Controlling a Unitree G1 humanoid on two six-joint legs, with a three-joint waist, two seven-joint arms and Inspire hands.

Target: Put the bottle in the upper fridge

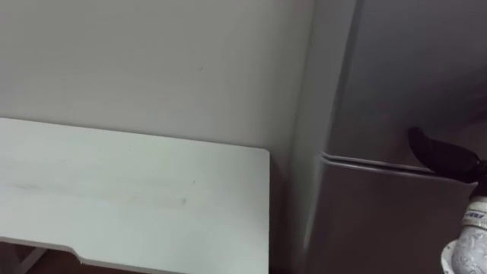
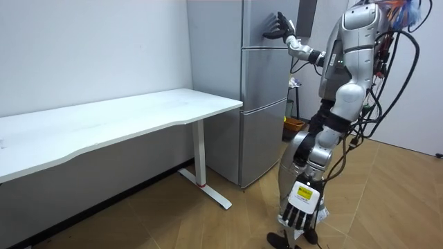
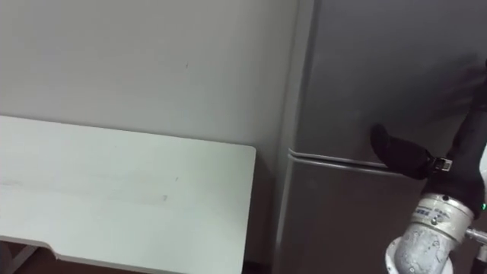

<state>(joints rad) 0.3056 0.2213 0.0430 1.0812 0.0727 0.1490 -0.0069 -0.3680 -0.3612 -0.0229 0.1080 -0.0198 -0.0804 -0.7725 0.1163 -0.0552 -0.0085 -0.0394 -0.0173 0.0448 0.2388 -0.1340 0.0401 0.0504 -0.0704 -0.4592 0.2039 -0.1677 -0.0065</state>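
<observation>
The right hand (image 3: 400,152) is up at the fridge (image 2: 263,104), fingers spread and holding nothing, their tips at the face of the shut upper door (image 3: 380,68), above the seam. Taking the hand away from that door seems the step: get the fingers clear of its face first, then pull back steadily. The left hand (image 2: 297,211) hangs low, well below the fridge's seam. It holds nothing.
</observation>
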